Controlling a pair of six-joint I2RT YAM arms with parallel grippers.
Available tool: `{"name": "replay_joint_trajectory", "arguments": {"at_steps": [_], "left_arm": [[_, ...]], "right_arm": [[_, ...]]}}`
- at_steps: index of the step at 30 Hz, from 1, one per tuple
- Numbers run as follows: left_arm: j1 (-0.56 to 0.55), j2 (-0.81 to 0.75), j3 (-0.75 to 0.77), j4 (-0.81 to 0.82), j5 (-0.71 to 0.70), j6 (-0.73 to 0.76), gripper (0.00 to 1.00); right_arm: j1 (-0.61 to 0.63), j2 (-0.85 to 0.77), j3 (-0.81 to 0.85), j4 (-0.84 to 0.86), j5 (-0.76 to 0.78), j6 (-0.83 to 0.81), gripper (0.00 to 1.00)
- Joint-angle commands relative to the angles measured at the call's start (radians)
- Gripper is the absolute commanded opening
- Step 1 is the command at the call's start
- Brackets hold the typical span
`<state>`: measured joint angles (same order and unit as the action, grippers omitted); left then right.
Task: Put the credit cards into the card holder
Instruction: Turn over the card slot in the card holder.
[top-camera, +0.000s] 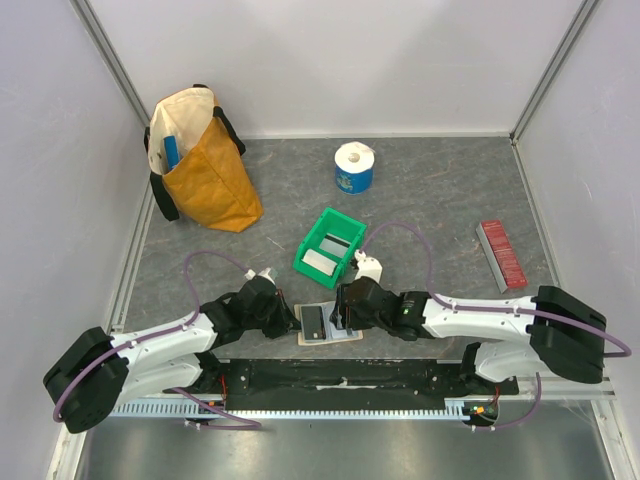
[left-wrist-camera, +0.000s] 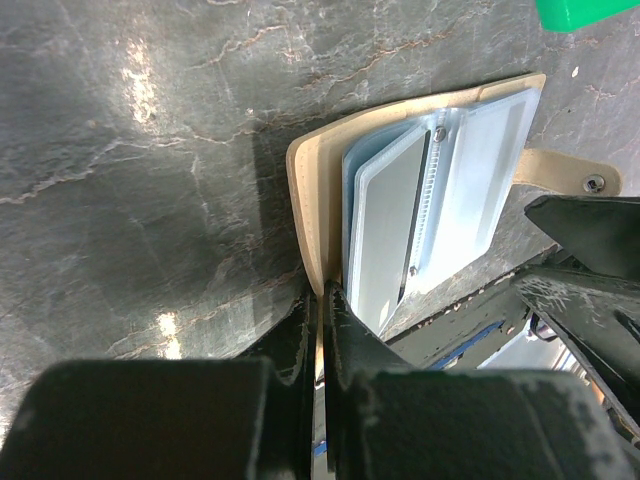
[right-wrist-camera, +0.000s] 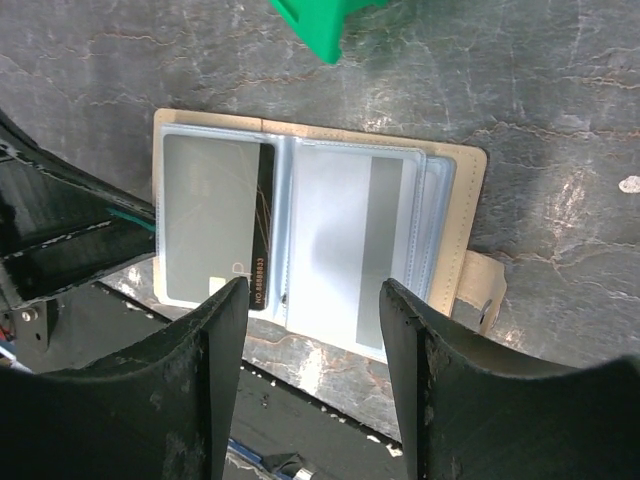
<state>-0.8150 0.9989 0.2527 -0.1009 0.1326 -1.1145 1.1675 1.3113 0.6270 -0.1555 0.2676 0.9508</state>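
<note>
The tan card holder (top-camera: 322, 338) lies open at the table's near edge between both arms. My left gripper (left-wrist-camera: 322, 300) is shut on the edge of its left cover (left-wrist-camera: 305, 200). In the right wrist view its clear pockets face up: a grey card (right-wrist-camera: 205, 215) lies over a dark card (right-wrist-camera: 263, 240) on the left, and a white card with a grey stripe (right-wrist-camera: 350, 250) is on the right. My right gripper (right-wrist-camera: 315, 300) hangs open over the holder's right half, nothing between its fingers (right-wrist-camera: 405, 330). Two pale credit cards (top-camera: 329, 251) lie in the green bin (top-camera: 305, 262).
The green bin stands just behind the holder. A yellow bag (top-camera: 205, 165) sits at the back left, a blue-and-white roll (top-camera: 353, 167) at the back centre, a red ridged strip (top-camera: 502, 255) on the right. The holder's closing tab (right-wrist-camera: 485, 290) sticks out to the right.
</note>
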Motion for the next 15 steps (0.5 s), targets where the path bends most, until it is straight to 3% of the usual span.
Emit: {"name": "replay_joint_trajectory", "arguments": {"at_steps": [1,15], "left_arm": [[-0.001,-0.003,-0.001,0.029,0.004,0.008,0.02],[-0.003,-0.003,-0.006,0.030,0.002,0.008,0.02]], "right_arm": [[-0.002,0.023,0.002,0.004,0.010,0.011,0.62],[-0.002,0.072,-0.003,0.008,-0.014,0.011,0.62]]}}
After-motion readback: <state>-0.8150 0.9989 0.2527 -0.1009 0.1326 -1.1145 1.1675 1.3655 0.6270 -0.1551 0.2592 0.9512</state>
